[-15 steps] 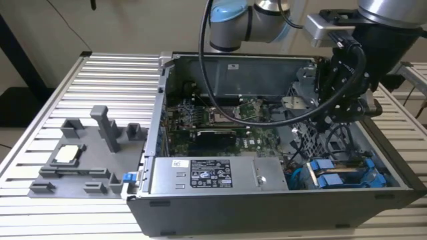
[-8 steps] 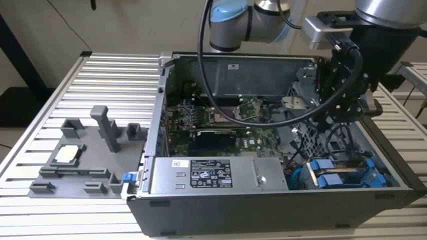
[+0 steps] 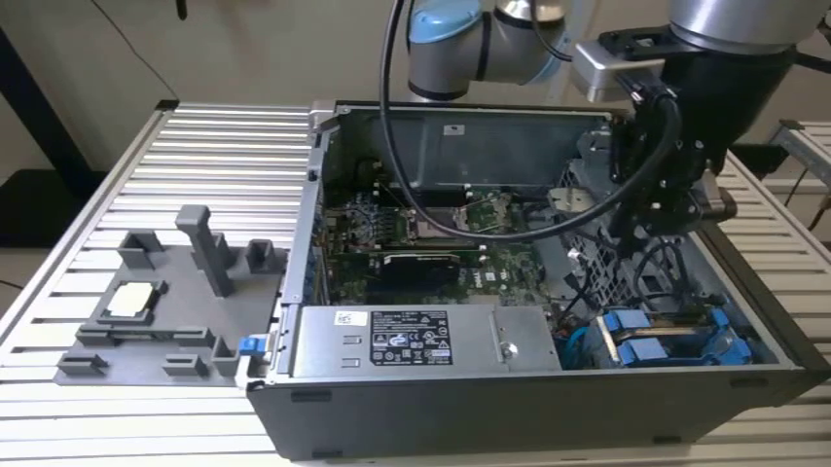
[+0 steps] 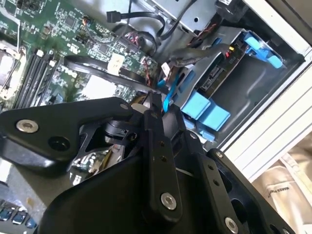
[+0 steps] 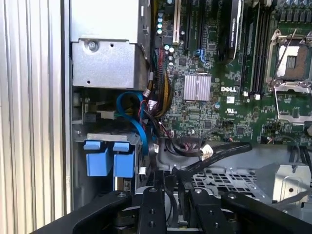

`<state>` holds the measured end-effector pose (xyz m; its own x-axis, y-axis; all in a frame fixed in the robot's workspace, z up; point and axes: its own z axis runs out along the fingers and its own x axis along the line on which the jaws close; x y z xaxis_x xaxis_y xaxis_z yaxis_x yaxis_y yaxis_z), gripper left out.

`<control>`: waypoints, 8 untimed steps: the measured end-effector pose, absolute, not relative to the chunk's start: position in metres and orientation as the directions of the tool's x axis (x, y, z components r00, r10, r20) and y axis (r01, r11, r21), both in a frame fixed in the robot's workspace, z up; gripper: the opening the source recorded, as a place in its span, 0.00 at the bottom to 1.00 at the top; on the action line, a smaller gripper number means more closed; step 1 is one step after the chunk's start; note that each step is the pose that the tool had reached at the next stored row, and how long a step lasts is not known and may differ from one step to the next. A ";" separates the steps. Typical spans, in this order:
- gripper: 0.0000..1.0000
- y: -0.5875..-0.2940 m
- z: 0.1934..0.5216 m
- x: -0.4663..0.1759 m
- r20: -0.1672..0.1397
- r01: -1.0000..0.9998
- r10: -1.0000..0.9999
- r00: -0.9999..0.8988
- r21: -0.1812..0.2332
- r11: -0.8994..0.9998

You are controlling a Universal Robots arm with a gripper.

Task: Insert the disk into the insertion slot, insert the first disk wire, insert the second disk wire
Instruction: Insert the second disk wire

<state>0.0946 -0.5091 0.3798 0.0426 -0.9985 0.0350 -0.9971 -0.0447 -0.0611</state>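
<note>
The disk (image 4: 219, 73), a grey drive in a bright blue carrier (image 3: 727, 345), lies inside the insertion slot of the grey drive cage (image 3: 591, 277), at the near corner of the open computer case on the exterior view's right. Two blue tabs (image 5: 109, 158) sit side by side at its end. My gripper (image 3: 656, 229) hangs inside the case above the cage, a little way from the disk; its black body also shows close up in both wrist views (image 4: 153, 105) (image 5: 170, 178). A blue wire (image 5: 134, 114) loops beside the disk. A black wire with a black plug (image 5: 204, 151) lies loose nearby.
The motherboard (image 3: 429, 243) fills the case floor, and a grey power supply (image 3: 415, 341) lies along the near wall. The arm's black hose (image 3: 520, 229) droops over the board. A grey fixture (image 3: 169, 292) stands on the slatted table (image 3: 130, 175) at the exterior view's left.
</note>
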 end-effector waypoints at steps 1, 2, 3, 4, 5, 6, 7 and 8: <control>0.27 -0.507 0.379 0.094 0.042 -0.997 -0.998 0.044 -0.065 -0.047; 0.27 -0.506 0.379 0.093 0.049 -0.997 -0.998 0.046 -0.067 -0.050; 0.27 -0.505 0.378 0.092 0.056 -0.996 -0.997 0.048 -0.068 -0.051; 0.27 -0.505 0.377 0.091 0.060 -0.996 -0.997 0.048 -0.069 -0.052; 0.27 -0.504 0.376 0.090 0.061 -0.996 -0.997 0.049 -0.071 -0.053; 0.27 -0.504 0.375 0.089 0.062 -0.996 -0.997 0.050 -0.073 -0.054; 0.27 -0.504 0.374 0.088 0.063 -0.996 -0.997 0.051 -0.076 -0.056; 0.27 -0.504 0.373 0.088 0.063 -0.995 -0.997 0.052 -0.084 -0.057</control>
<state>0.0877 -0.5041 0.3727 0.0522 -0.9966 0.0631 -0.9948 -0.0574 -0.0838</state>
